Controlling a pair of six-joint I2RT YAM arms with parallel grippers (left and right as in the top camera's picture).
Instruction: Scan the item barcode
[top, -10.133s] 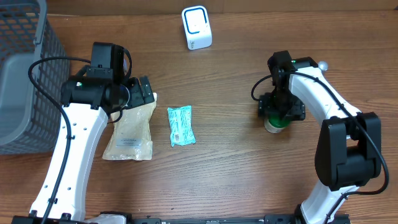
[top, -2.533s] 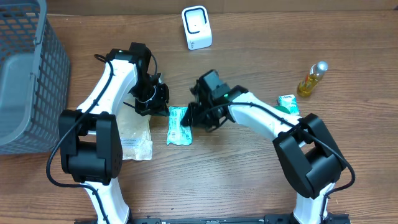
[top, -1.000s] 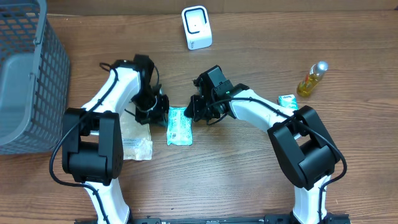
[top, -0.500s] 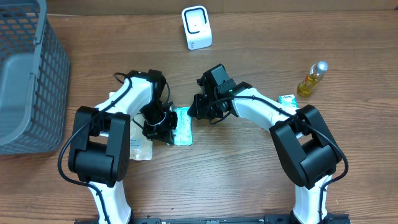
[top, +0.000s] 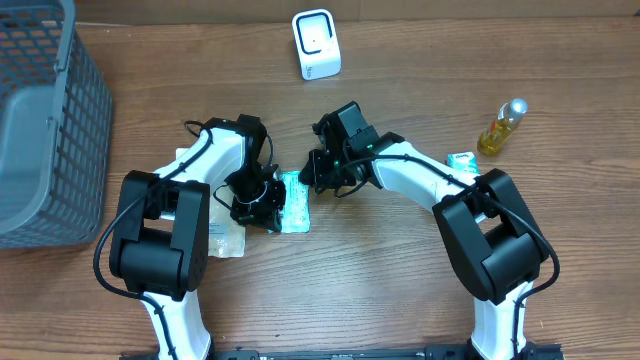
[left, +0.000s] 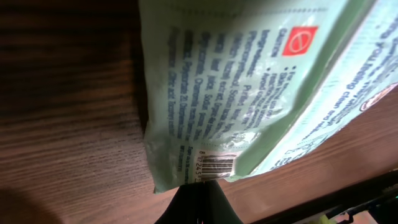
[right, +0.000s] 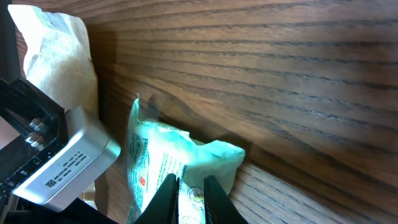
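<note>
The item is a green packet (top: 292, 205) lying flat on the wooden table, between the two arms. In the left wrist view its printed back (left: 249, 81) fills the upper right of the frame and its barcode (left: 217, 165) sits at the lower edge. My left gripper (top: 262, 210) is shut, its fingertips (left: 199, 196) against that edge just below the barcode. My right gripper (top: 312, 178) has its fingers (right: 171, 196) closed to a narrow gap on the packet's upper end (right: 161, 162), which bunches up. The white scanner (top: 316, 45) stands at the back centre.
A grey basket (top: 85, 70) fills the far left. A beige pouch (top: 222, 238) lies under the left arm. A small green box (top: 462, 163) and a yellow bottle (top: 500, 125) are at the right.
Over the last second my left gripper slid down along the packet's left side to its lower part. My right gripper's fingers narrowed on the packet's upper end.
</note>
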